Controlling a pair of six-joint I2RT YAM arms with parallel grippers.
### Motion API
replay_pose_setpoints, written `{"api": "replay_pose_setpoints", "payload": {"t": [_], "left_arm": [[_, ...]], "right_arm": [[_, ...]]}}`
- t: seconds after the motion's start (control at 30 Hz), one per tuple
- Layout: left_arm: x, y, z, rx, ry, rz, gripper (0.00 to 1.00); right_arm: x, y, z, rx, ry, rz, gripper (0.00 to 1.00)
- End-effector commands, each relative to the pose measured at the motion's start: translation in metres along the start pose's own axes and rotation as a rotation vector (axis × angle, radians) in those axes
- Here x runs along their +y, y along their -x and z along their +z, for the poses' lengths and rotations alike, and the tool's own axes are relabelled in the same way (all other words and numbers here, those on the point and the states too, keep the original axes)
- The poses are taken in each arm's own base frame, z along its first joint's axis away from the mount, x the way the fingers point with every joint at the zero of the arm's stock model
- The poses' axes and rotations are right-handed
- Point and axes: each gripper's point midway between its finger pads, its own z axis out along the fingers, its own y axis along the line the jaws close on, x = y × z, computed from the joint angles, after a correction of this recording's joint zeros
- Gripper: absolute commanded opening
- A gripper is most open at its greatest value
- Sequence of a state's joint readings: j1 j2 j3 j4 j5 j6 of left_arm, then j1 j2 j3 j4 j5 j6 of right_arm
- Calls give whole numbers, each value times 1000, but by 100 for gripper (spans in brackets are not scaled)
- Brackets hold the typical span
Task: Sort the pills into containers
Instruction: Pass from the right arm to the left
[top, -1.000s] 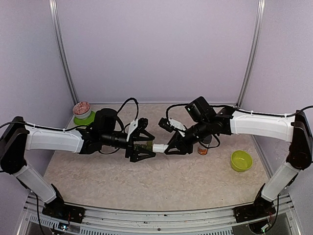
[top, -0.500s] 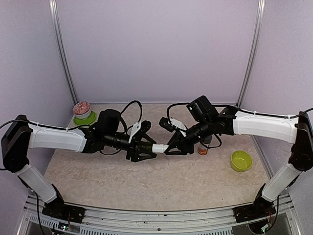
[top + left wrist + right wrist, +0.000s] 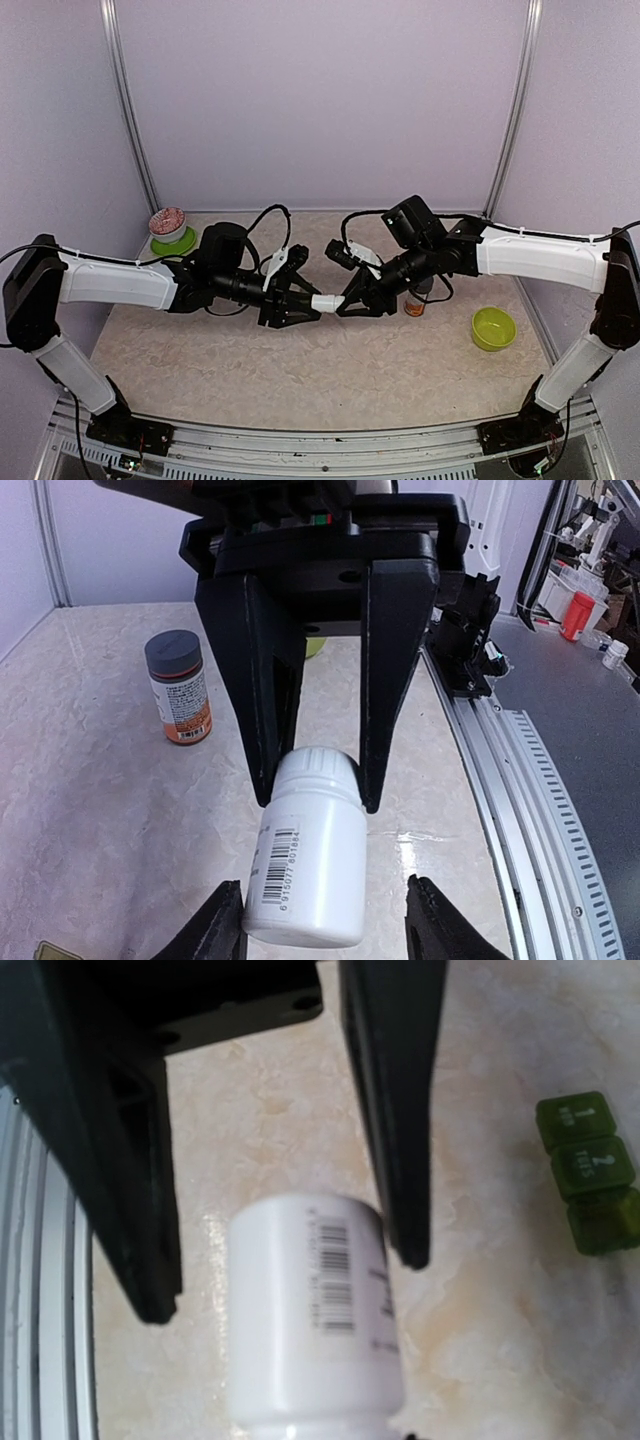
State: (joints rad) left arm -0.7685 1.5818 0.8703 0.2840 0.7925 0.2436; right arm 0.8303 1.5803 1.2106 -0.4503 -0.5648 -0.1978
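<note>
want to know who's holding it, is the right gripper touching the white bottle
Touching. The left wrist view shows the right gripper with both fingers pressed against the cap of the white bottle.

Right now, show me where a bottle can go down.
Free: the near table strip between the arm bases. Crowded: the middle, around the white bottle, and right, by the brown bottle and lime bowl.
</note>
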Motion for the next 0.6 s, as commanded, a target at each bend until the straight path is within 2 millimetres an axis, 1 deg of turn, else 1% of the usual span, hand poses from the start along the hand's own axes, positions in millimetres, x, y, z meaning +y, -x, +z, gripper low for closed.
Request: {"api": "replay_pose_setpoints", "payload": {"t": [0.0,0.27,0.4,0.47,0.53,0.57], "left_arm": [[-5,9,4,-23,-38,10,51],[-3,9,6,-12,-46,-10,38],[-3,11,6,-17,-41,-13,35],[-2,13,6,-20,-42,-18,30],[-2,15,5,-23,-39,-16,28],[-1,15,5,-23,-37,-18,24]], "right_arm": [[7,8,-3,-29,11,-35,31],[6,12,-7,-43,-7,-45,32],[5,12,-7,-44,-12,-43,33],[5,12,-7,-44,-16,-44,34],[4,12,-7,-43,-21,-45,35],[4,12,-8,-44,-23,-47,35]]}}
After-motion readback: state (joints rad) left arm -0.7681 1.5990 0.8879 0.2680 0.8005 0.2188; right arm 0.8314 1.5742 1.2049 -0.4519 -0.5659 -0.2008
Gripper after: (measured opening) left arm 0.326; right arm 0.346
